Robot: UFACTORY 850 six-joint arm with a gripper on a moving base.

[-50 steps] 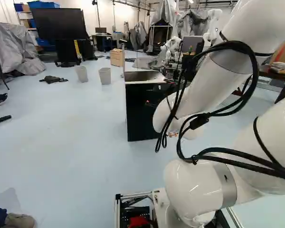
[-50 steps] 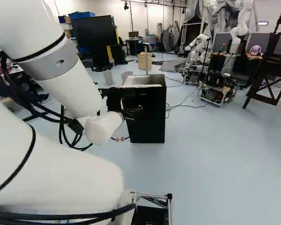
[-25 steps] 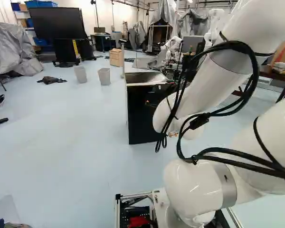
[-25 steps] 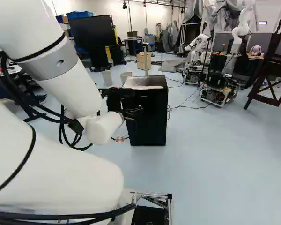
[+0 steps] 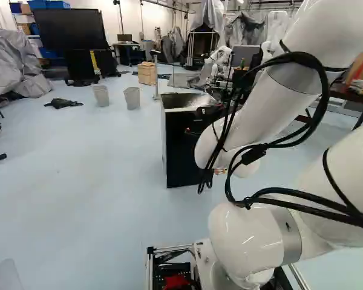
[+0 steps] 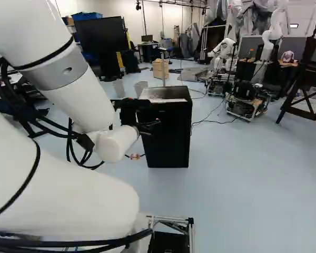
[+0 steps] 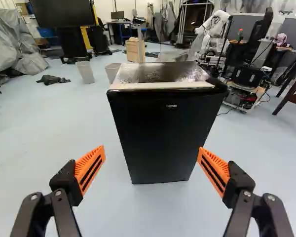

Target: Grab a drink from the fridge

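The gripper point(image 6: 143, 127) shows in the right base view as a dark shape in front of the fridge point(image 6: 171, 134). In the wrist view my gripper point(image 7: 152, 169) is wide open, its two orange pads apart with nothing between them. Straight ahead of it stands the small black fridge point(image 7: 163, 128), upright on the floor, its door closed and its top shiny. The left base view shows the same fridge point(image 5: 184, 142) partly behind my arm. No drink is visible; the inside of the fridge is hidden.
Two pale bins point(image 5: 101, 95) and a wooden box point(image 5: 147, 73) stand beyond the fridge. Another robot point(image 6: 247, 97) is farther back, to the fridge's right, with a cable on the floor. A dark wooden frame point(image 6: 305, 87) stands at the right of the right base view.
The base has moved forward and turned slightly; the fridge looks a little nearer and the surroundings shift. My arm keeps its pose above its lowest joint.
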